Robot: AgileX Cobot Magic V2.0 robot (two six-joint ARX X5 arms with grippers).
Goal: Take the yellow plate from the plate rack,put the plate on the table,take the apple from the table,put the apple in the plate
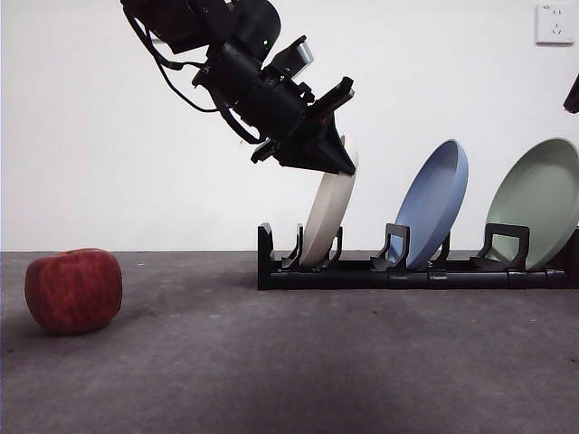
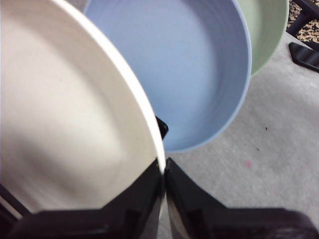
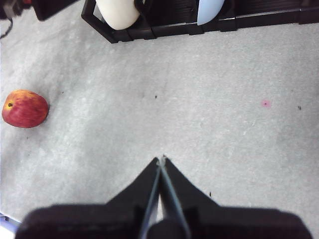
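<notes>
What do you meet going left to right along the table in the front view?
Apple → rack with the cream plate, pinched at its top edge by the left gripper → blue plate → green plate.

my left pincer [image 1: 336,155] covering the yellow plate [image 1: 327,221] top rim, green plate [image 1: 539,215] cut by the front view's edge, blue plate [image 3: 209,10] mostly cropped in my right wrist view

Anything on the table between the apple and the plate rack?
Nothing: bare table separates the apple from the plate rack, as the front and right wrist views show.
</notes>
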